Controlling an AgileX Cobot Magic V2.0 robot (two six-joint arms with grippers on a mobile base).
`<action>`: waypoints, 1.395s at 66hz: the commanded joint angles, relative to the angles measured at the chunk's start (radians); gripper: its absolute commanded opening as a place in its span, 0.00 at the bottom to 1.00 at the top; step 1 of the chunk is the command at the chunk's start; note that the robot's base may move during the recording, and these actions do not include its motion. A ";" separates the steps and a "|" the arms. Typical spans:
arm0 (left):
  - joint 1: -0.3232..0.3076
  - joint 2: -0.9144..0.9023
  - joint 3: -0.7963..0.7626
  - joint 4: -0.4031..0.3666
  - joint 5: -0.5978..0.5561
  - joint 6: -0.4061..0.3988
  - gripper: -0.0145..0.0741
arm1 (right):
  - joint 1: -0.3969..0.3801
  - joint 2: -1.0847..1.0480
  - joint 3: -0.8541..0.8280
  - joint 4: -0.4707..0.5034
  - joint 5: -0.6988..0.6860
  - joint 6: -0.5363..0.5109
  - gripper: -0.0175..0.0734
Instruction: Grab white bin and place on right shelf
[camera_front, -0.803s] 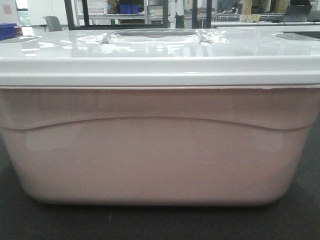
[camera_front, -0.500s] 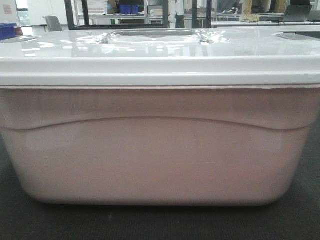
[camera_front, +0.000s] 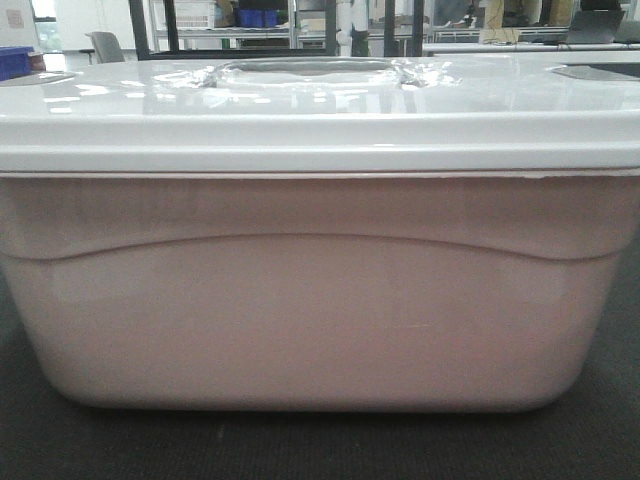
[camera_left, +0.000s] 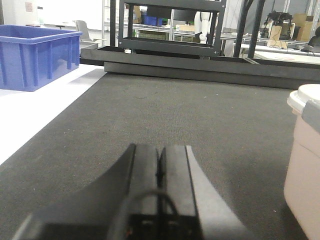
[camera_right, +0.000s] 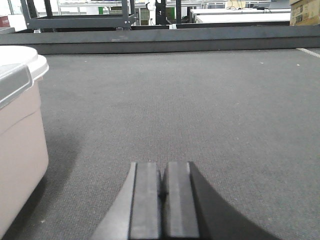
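The white bin fills the front view, pinkish-white with a curved side ridge and a glossy white lid with a recessed handle. It stands on dark grey carpet. In the left wrist view its end shows at the right edge, to the right of my left gripper, which is shut on nothing, low over the carpet. In the right wrist view the bin's other end is at the left edge, and my right gripper is shut and empty, to its right. The right shelf is out of view.
A blue plastic bin stands on a white floor strip at the left. A low dark platform edge and black racks lie beyond the carpet. Tables and shelving stand far behind.
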 joint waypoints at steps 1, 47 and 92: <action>-0.007 -0.008 -0.001 -0.008 -0.092 0.001 0.02 | -0.003 -0.018 -0.001 -0.012 -0.089 -0.011 0.22; -0.007 0.005 -0.115 -0.004 -0.030 0.001 0.02 | -0.003 -0.016 -0.102 0.007 -0.039 -0.011 0.22; -0.007 0.680 -0.962 -0.003 0.717 0.001 0.02 | -0.003 0.614 -0.947 0.007 0.553 -0.011 0.22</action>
